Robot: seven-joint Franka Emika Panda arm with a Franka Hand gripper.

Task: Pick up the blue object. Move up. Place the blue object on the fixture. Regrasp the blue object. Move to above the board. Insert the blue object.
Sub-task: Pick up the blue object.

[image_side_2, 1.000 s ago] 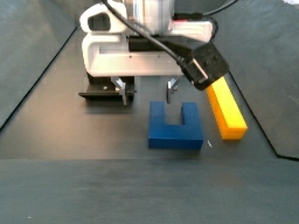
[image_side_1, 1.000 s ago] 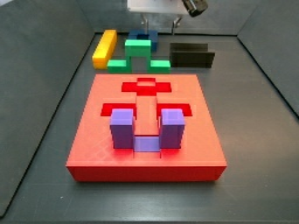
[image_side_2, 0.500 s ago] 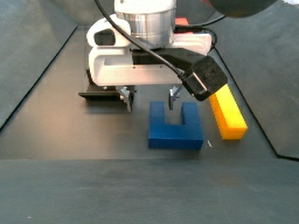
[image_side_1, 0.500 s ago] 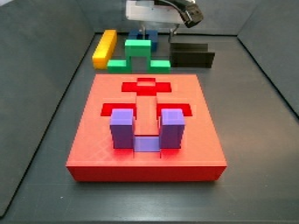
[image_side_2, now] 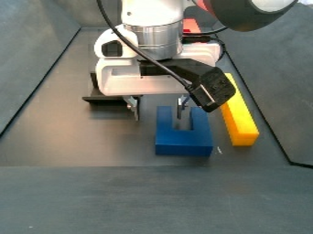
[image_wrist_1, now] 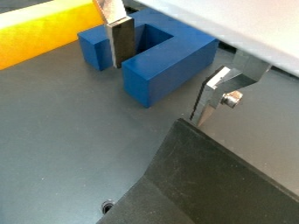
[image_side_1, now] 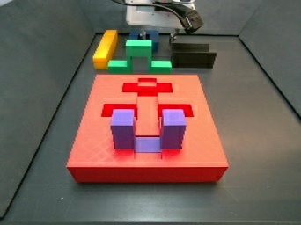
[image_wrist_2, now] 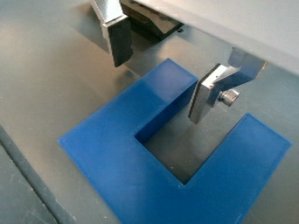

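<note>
The blue object [image_side_2: 184, 133] lies flat on the dark floor, its U opening facing away from that side camera. My gripper [image_side_2: 158, 107] is open and low over it. In both wrist views one prong [image_wrist_2: 158, 101] stands between the silver fingers [image_wrist_2: 117, 39], with one finger inside the U's gap [image_wrist_1: 117, 39] and neither touching it. The gripper [image_wrist_1: 163, 70] holds nothing. The black fixture [image_side_2: 104, 97] stands just beside the gripper, and shows too as a dark box [image_side_1: 194, 54]. The red board [image_side_1: 147, 123] lies nearer the other side camera. There the blue object is partly hidden.
A long yellow bar [image_side_2: 236, 119] lies right beside the blue object. A green block [image_side_1: 141, 49] sits between the yellow bar [image_side_1: 106, 48] and the fixture. A lilac-purple U block [image_side_1: 147, 130] stands in the board's recess.
The gripper has come down over the blue object, its fingers now straddling one prong. The block has not moved.
</note>
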